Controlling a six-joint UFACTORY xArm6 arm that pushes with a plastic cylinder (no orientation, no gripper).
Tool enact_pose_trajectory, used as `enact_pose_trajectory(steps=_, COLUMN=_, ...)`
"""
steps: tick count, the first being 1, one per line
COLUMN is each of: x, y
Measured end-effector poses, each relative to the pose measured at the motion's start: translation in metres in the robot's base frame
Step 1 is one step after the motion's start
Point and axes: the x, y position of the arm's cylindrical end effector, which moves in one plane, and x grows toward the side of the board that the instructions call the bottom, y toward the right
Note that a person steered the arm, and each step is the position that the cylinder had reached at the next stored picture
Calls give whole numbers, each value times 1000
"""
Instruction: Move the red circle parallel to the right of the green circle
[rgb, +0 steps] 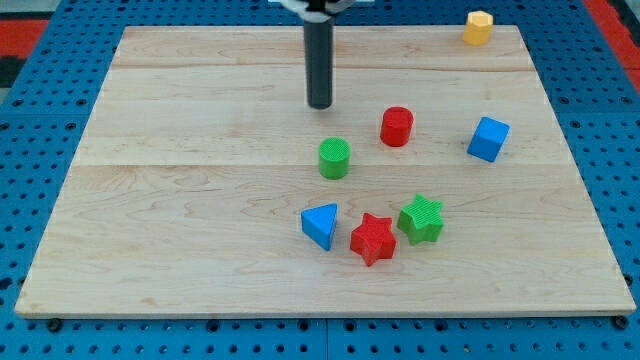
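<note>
Wooden board (200, 200) — my tip (319, 104), holding nothing, above green circle (334, 158); red circle (397, 126) upper-right.

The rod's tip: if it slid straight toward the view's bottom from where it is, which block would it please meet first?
Probably the green circle, which lies just below my tip, slightly toward the view's right; a glancing hit seems likely, though depth is unclear.

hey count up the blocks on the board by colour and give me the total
Red: 2, the red circle and red star
Green: 2, the green circle and green star
Blue: 2, the blue cube and blue triangle
Yellow: 1, the yellow block
Total: 7
</note>
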Motion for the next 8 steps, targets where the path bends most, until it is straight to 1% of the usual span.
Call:
enact_pose_trajectory(steps=1, x=-10, y=46)
enact_pose_trajectory(steps=2, x=-8, y=82)
enact_pose_trajectory(steps=3, x=3, y=75)
enact_pose_trajectory(steps=4, x=19, y=55)
enact_pose_trajectory(steps=5, x=39, y=55)
enact_pose_trajectory(steps=6, x=46, y=57)
enact_pose_trajectory(steps=7, x=19, y=58)
enact_pose_trajectory(steps=8, x=22, y=79)
